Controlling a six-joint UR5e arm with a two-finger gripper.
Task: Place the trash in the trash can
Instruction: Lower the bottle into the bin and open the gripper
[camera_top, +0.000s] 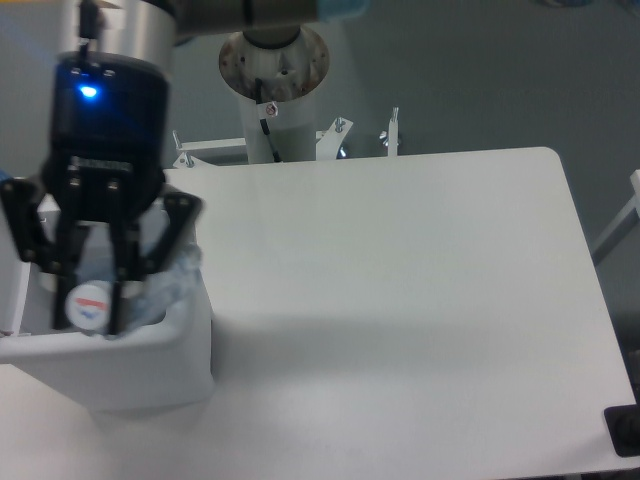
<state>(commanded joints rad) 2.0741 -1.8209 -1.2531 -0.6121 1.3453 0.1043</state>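
My gripper (92, 308) hangs over the open white trash can (150, 370) at the left edge of the table. It is shut on the clear crinkled plastic bottle (150, 290), whose pale cap with a red and blue mark (89, 305) faces the camera between the fingers. The bottle's body sticks out to the right, above the bin's right rim. The gripper and bottle hide most of the bin's inside, and the crumpled white wrapper is out of view.
The arm's base column (273, 90) stands behind the table's far edge, with small metal brackets (390, 135) beside it. A dark object (625, 432) sits at the table's front right corner. The white tabletop (400, 300) stretches right of the bin.
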